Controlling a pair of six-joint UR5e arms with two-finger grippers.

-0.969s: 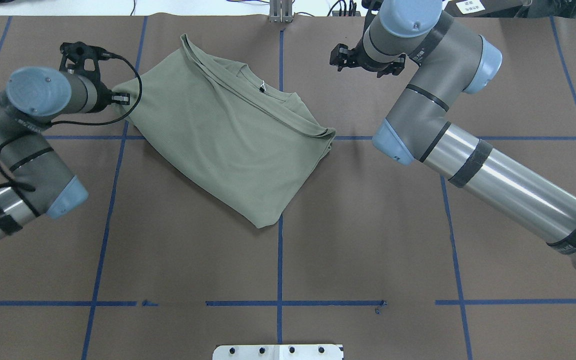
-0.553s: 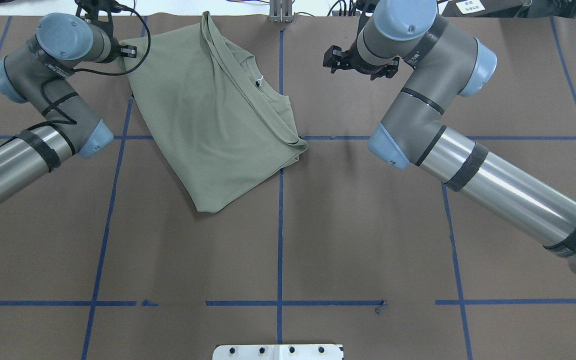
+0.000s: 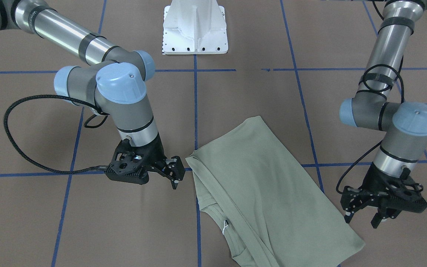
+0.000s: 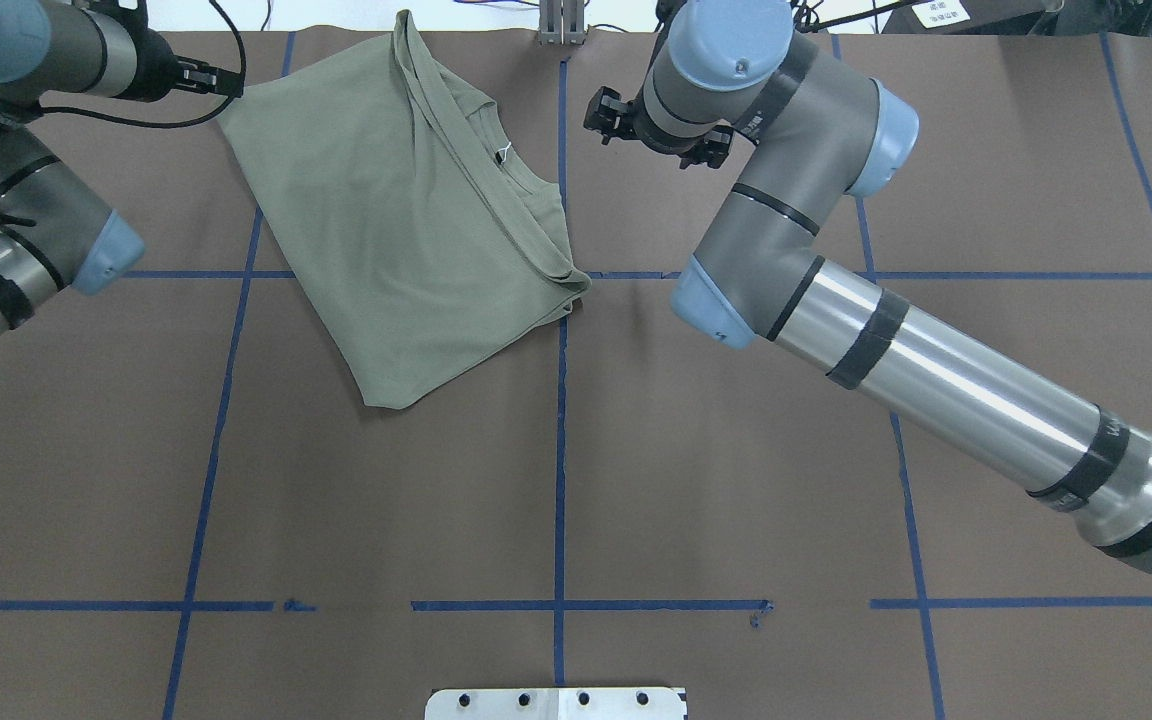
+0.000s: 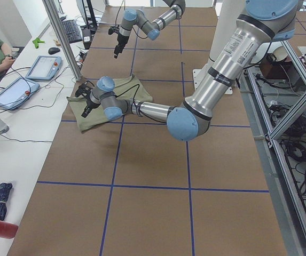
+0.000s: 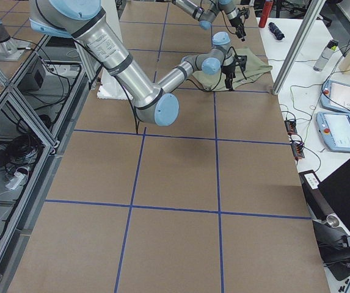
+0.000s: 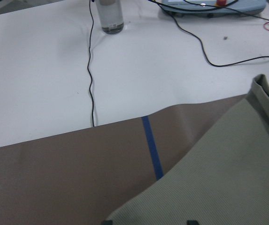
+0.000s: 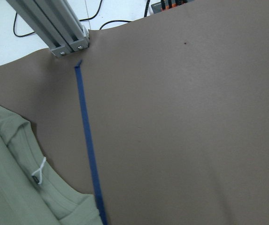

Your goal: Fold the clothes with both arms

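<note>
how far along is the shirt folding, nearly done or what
Done: the shirt lies folded into a rough slab, no sleeves sticking out, collar along one edge. In hand: nothing is gripped. The left gripper is open at a far corner, and the right gripper is open beside the collar side, not touching. Left: probably another fold, then squaring it, since it sits askew to the blue tape lines.

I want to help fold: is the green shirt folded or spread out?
Folded. The shirt lies as one compact layered piece, no sleeves sticking out, white label showing by the neck.
</note>
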